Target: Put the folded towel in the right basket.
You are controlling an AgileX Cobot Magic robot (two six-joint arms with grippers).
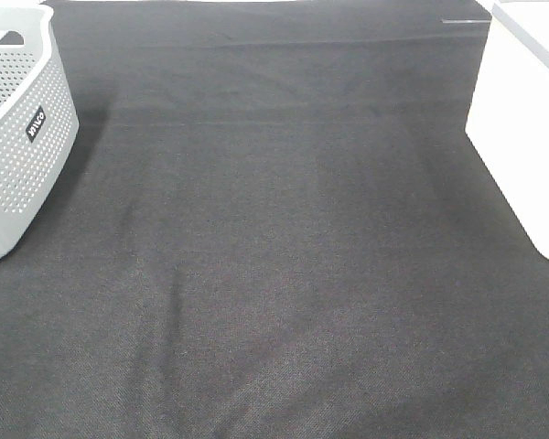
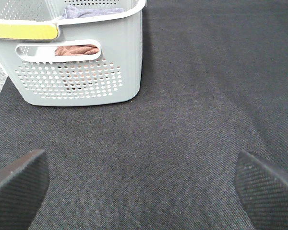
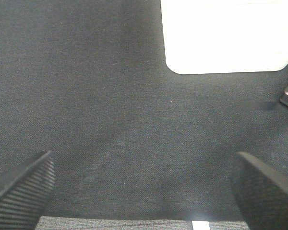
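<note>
Exterior high view, grey perforated basket (image 1: 23,137) at the table's left edge, white basket (image 1: 526,128) at its right edge, brown folded towel (image 2: 77,49) inside the grey one, left gripper (image 2: 144,184) and right gripper (image 3: 144,187) both spread wide, empty.

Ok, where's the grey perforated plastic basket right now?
The grey perforated plastic basket stands at the far left edge of the exterior high view, on the black cloth, opposite the white container at the right edge.

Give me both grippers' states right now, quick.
Left gripper: jaws wide open, holding nothing, above the dark mat near the grey basket.
Right gripper: jaws wide open, holding nothing, near the white basket.
</note>
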